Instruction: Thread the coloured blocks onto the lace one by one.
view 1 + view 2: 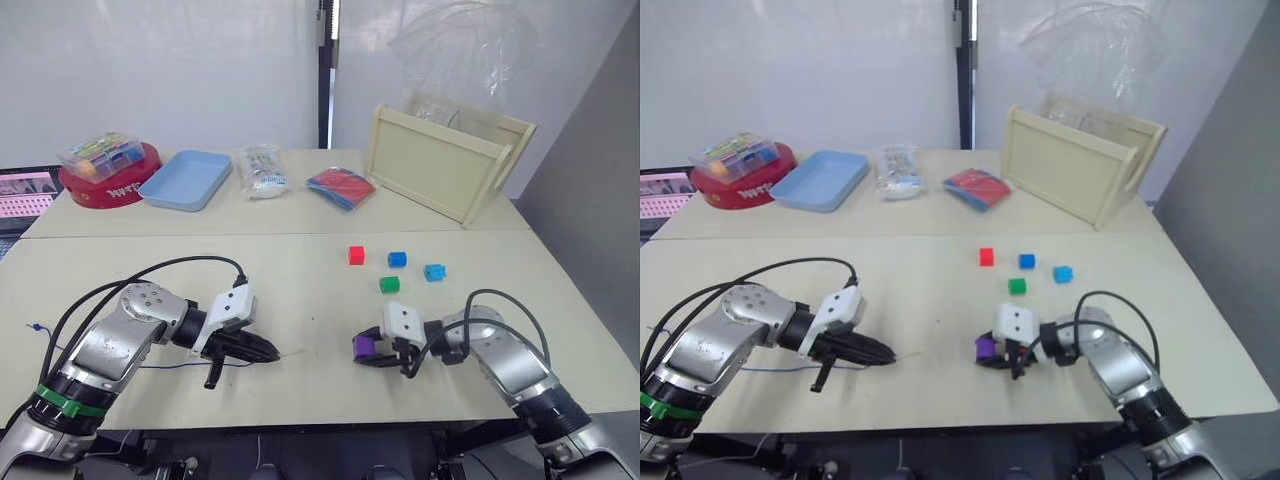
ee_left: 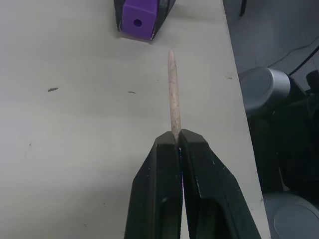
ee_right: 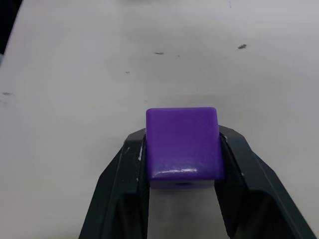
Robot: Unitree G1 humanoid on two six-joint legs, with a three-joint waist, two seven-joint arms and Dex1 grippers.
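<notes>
Two tools face off: left tool (image 2: 175,142) pinches the lace (image 2: 173,94); right tool (image 3: 182,149) clamps the purple block (image 3: 183,142); bare table (image 1: 300,290) between.

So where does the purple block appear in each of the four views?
Left eye view: purple block, low, right of centre, in the right gripper.
Right eye view: low, near centre, same grip.
Left wrist view: top edge, beyond the lace tip.
Right wrist view: centre, between the jaws.
Shared landmark: the black fingers flanking it.
</notes>
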